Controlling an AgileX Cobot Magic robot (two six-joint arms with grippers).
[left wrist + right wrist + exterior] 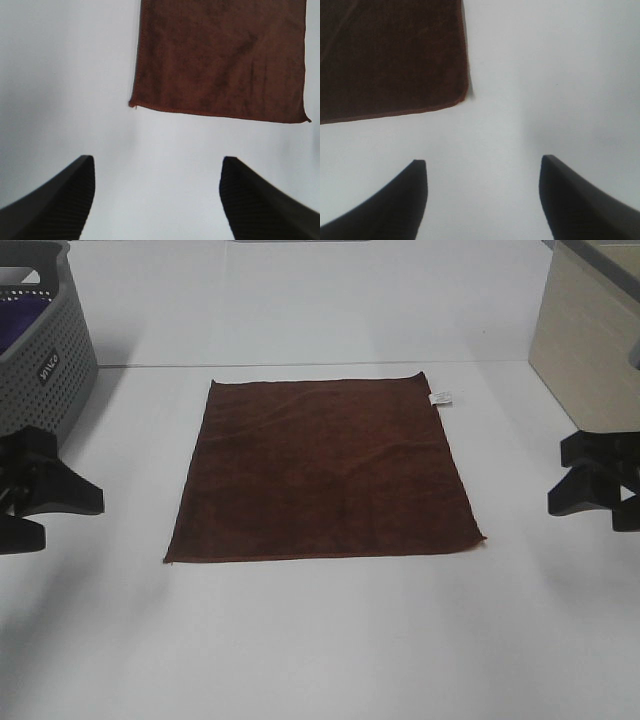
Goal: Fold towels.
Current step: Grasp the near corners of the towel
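A dark reddish-brown square towel (325, 472) lies flat and unfolded in the middle of the white table, with a small white tag (441, 397) at its far right corner. At the table's left edge my left gripper (45, 502) stands open and empty, well clear of the cloth. The left wrist view shows the towel (222, 57) beyond the spread fingers (60, 200). Over on the right, my right gripper (590, 480) is open too, holding nothing. One towel corner (390, 57) lies ahead of it in the right wrist view.
A grey perforated basket (45, 365) with a purple cloth (20, 315) inside stands at the far left. A beige box (585, 335) stands at the far right. Bare white table (320, 640) surrounds the towel.
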